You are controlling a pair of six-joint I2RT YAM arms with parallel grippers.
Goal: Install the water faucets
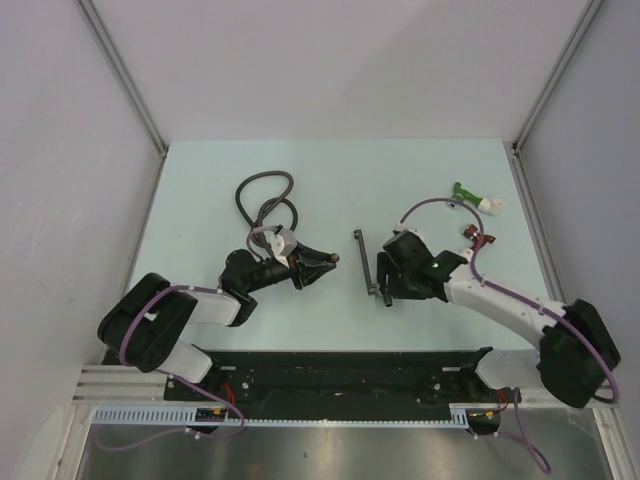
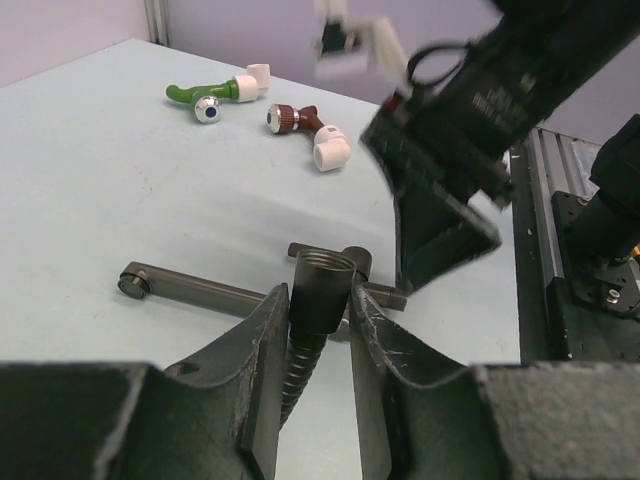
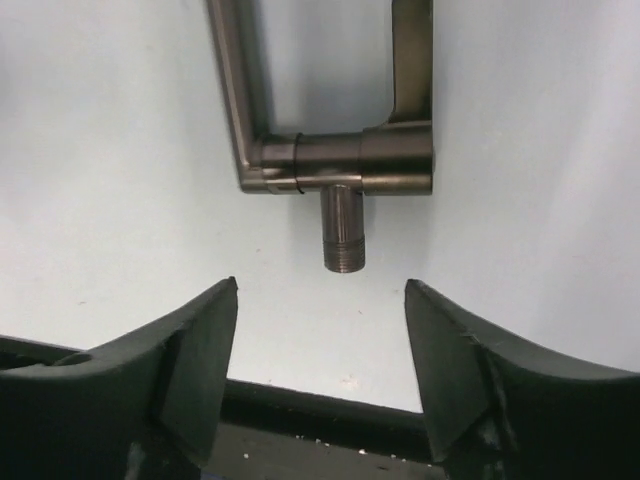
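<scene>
A pale green table [image 1: 200,180] sits between grey walls. The slim dark faucet [image 1: 364,262] lies flat near its middle, between the two arms. The right gripper [image 3: 320,300] is spread wide, just short of the faucet's threaded stub and not touching it. The left gripper [image 2: 318,320] is clamped around the threaded end of a black hose [image 2: 322,280]. A green fitting [image 1: 466,193] and a red fitting [image 1: 478,236] lie farther back.

Grey-brown faucet [image 3: 385,160]; black hose [image 2: 322,290]; pale-green table [image 1: 200,180]

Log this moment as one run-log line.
left gripper: shut on hose end | right gripper: open, facing faucet threaded stub, not touching | faucet: lying on table
</scene>
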